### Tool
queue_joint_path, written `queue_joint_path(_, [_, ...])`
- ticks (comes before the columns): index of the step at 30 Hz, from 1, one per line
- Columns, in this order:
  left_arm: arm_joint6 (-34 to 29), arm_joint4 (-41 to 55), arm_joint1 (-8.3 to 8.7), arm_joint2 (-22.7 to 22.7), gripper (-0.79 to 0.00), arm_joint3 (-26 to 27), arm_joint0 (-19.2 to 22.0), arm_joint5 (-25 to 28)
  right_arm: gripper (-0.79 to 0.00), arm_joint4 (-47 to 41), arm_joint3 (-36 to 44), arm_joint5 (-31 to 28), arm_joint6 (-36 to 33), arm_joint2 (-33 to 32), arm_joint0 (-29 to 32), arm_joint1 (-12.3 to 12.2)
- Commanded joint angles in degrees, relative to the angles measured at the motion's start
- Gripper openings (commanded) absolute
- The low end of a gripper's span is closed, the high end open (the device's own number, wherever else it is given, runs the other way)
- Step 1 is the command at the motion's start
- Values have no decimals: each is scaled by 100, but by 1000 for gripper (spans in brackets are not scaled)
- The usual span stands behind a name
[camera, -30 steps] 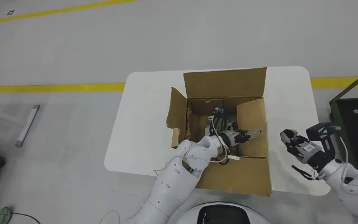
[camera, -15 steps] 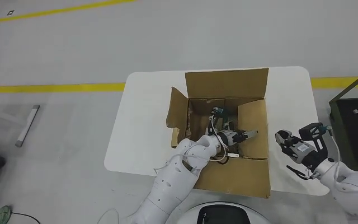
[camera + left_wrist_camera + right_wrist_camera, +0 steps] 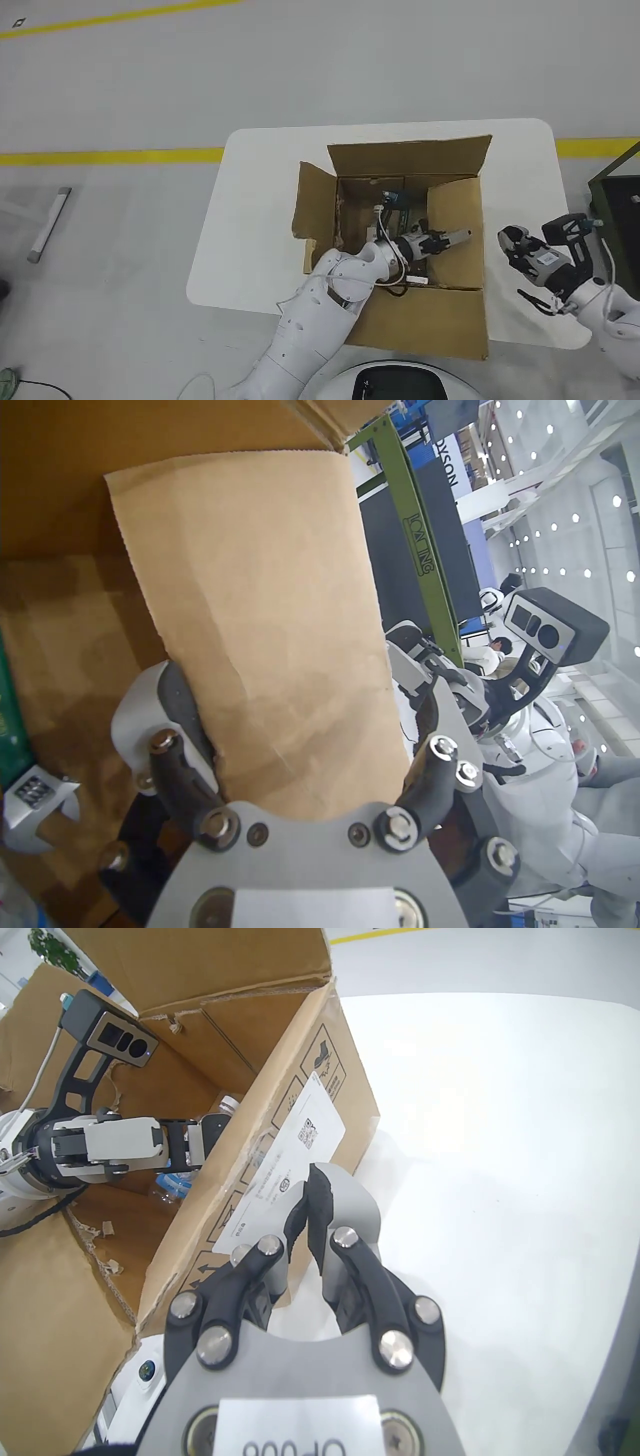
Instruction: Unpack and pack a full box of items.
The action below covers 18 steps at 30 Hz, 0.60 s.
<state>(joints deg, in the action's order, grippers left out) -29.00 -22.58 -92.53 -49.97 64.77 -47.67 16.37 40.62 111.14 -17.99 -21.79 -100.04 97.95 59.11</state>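
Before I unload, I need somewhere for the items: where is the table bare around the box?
Widest bare patch: the table between the box and the table's left edge. Another lies at the far right corner, beyond the right gripper. Crowded: inside the box, where the left gripper holds a brown paper bag.

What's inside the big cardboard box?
A clear plastic bottle, a green thing and torn cardboard bits. The left gripper, shut on a flap, and its arm hide the rest.

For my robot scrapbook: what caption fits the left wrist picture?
Left gripper grips a brown paper bag inside the cardboard box.
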Motion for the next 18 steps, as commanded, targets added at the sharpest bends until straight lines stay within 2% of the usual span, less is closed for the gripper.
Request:
queue_joint_path(1, [1, -33, -1, 1, 0, 20, 15, -2, -628, -44, 14, 9, -36, -47, 1, -1])
queue_joint_path(5, [-37, 49, -9, 5, 0, 106, 28, 1, -554, -114, 39, 10, -82, -115, 2, -2])
queue_joint_path(11, [-63, 149, -24, 26, 0, 222, 51, 25, -520, -229, 59, 87, -57, -184, 0, 7])
queue_joint_path(13, [-66, 195, -36, 50, 0, 293, 74, 54, -471, -284, 98, 167, 10, -247, 3, 14])
queue_joint_path(17, [-83, 347, -62, 90, 0, 507, 114, 146, -446, -517, 170, 341, 131, -506, 37, 24])
queue_joint_path(18, [-105, 358, -66, 99, 0, 566, 131, 164, -419, -610, 183, 396, 154, -597, 44, 27])
